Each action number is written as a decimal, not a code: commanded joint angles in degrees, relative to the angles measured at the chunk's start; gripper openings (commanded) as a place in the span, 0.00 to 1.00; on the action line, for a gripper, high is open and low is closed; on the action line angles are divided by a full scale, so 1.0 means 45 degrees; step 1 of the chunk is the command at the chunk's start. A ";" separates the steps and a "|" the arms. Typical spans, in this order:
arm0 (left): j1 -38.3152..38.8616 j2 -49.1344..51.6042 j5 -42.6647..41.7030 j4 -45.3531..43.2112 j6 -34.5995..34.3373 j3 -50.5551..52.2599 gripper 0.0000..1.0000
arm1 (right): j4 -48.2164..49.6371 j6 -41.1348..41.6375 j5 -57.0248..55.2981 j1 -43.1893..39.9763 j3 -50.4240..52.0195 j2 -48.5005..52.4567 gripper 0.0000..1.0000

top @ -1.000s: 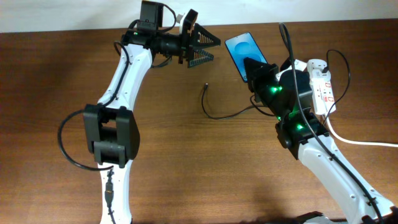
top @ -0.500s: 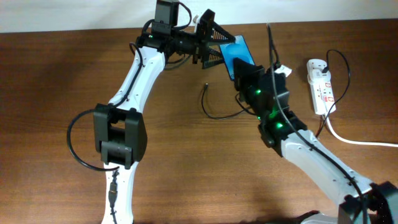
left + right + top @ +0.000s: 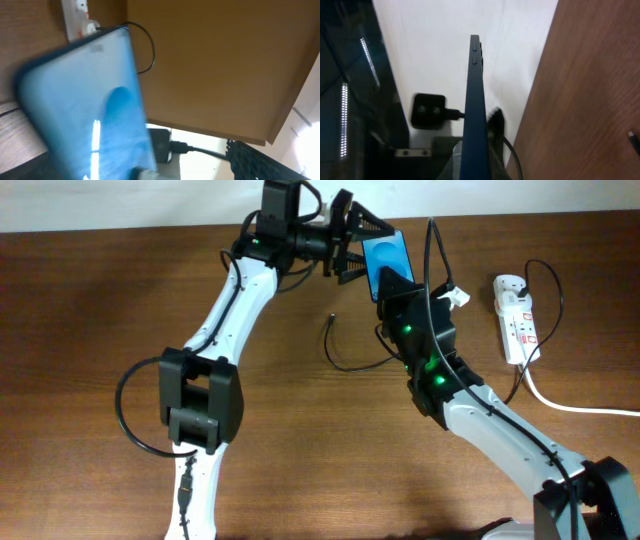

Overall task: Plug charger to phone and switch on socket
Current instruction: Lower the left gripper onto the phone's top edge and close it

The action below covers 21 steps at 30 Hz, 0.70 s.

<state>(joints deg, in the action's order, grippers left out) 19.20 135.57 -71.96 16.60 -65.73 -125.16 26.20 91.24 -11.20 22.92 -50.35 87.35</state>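
My right gripper (image 3: 398, 283) is shut on the lower end of the phone (image 3: 385, 252) and holds it off the table, blue screen up. The right wrist view shows the phone (image 3: 475, 90) edge-on between my jaws. My left gripper (image 3: 352, 248) is open right at the phone's left edge. In the left wrist view the blurred screen (image 3: 85, 110) fills the left half, with one dark finger (image 3: 260, 161) at lower right. The charger cable (image 3: 350, 365) lies on the table, its plug tip (image 3: 331, 317) free below the phone. The socket (image 3: 517, 315) lies at the right.
The socket's thick white cord (image 3: 580, 408) runs off the right edge. A thin black cable loops above the socket (image 3: 545, 280). The wooden table (image 3: 280, 440) ends at a white wall at the back. The charger tip shows at the right wrist view's edge (image 3: 633, 136).
My right gripper has carried the phone left, away from the socket. My left arm has swung right, bringing its open gripper up to the phone.
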 commanded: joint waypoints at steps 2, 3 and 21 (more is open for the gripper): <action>0.0141 0.0160 0.0612 -0.0631 -0.0918 -0.0102 0.92 | 0.0243 -0.0068 -0.0238 0.0180 -0.0102 0.0092 0.04; 0.0141 0.0160 0.0612 -0.0631 -0.0918 -0.0102 0.91 | 0.0253 -0.0063 -0.0238 0.0180 -0.0107 0.0092 0.04; 0.0554 0.0160 0.1073 -0.0544 -0.0918 -0.0102 0.34 | 0.1093 -0.0063 0.0146 0.0180 -0.0107 0.0092 0.04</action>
<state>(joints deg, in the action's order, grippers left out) 21.91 135.57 -68.07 14.37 -70.32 -125.16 30.52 91.31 -11.38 23.14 -50.35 87.70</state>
